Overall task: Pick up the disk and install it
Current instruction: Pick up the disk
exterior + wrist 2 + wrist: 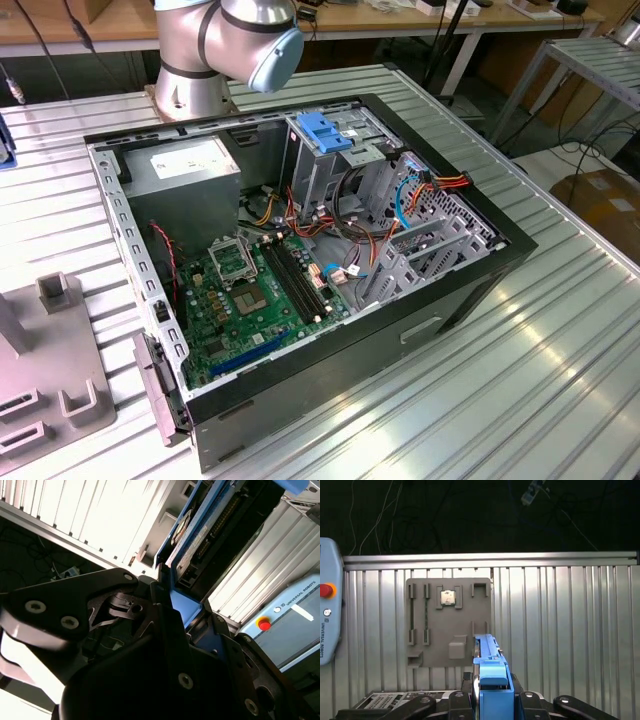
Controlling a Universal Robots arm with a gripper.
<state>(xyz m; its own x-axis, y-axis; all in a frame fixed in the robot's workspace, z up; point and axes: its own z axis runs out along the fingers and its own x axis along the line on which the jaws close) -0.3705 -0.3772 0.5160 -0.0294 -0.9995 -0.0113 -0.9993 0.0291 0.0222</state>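
**Disk clamped in the gripper, over the edge of the fixture plate**

You have the disk in the gripper. In the first wrist view the jaws are pressed against its blue frame from both sides, and the drive points away from them edge-on. The second wrist view shows the same grasp from the side: the disk stands out beyond the black linkages, with its labelled face turned sideways.

The far end of the disk lies over the border of the grey fixture plate, beside a raised block of that plate. It does not touch the plate but hangs well above it. A small chip sits in its own pocket further in on the plate, apart from the disk. The plate rests on the ribbed metal table, and a teach pendant lies near the plate, on the side away from the disk.

In the exterior view the fixture plate lies just beside the open computer case. The drive cage with the blue handle stands in the part of the case well apart from the plate.

The grasp on the flat faces probably has a reason: it leaves the narrow sides and the leading end free, so the drive can slide into a slot. The picking looks done or nearly done; the installing is not yet done.
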